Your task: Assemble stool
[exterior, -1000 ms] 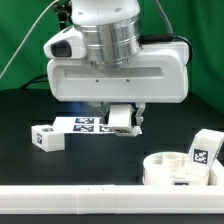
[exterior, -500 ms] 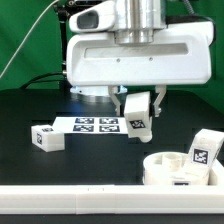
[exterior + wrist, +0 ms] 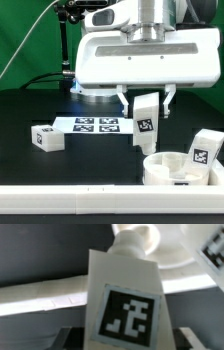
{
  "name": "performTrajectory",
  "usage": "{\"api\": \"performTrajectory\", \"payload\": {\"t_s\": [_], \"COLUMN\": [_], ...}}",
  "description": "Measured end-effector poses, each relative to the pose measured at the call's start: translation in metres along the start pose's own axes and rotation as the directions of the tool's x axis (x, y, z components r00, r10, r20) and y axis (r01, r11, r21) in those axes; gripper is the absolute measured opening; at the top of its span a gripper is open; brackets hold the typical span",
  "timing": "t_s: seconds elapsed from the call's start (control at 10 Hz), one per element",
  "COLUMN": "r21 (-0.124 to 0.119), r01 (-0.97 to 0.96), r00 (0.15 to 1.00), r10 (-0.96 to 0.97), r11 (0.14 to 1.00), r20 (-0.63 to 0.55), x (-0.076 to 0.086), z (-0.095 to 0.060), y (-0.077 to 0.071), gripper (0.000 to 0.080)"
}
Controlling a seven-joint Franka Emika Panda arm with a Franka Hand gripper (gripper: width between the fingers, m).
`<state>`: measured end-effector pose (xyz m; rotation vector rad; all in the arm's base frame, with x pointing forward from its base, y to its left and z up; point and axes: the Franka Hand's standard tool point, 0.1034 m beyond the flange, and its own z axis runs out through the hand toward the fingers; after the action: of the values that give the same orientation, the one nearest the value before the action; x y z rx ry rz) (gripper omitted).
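My gripper [image 3: 146, 99] is shut on a white blocky stool leg [image 3: 146, 122] with a black-and-white tag and holds it upright in the air, above and just left of the round white seat [image 3: 176, 169] at the front right. In the wrist view the leg [image 3: 123, 291] fills the middle, with the gripper [image 3: 125, 336] clamped on its sides and the seat [image 3: 190, 263] behind its tip. A second leg [image 3: 203, 149] stands by the seat's right rim. A third leg [image 3: 45, 137] lies at the exterior view's left.
The marker board [image 3: 90, 125] lies flat on the black table behind the held leg. A long white bar [image 3: 70, 203] runs along the front edge. A green backdrop stands behind the arm.
The gripper has lifted the leg off the table near the marker board and carried it toward the exterior view's right, closer to the seat. The other legs and the seat have not moved.
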<state>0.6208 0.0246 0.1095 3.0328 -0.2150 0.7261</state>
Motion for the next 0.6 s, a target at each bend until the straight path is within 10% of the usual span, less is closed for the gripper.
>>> {"api": "performTrajectory", "payload": {"t_s": [0.6], "r21": [-0.016], "r01": [0.107], "r00": [0.994], "r10": [-0.107], "r11": [0.994], "r20": [-0.020], "x": [0.011], "z": [0.004], "y": [-0.009], "gripper": [0.0324]}}
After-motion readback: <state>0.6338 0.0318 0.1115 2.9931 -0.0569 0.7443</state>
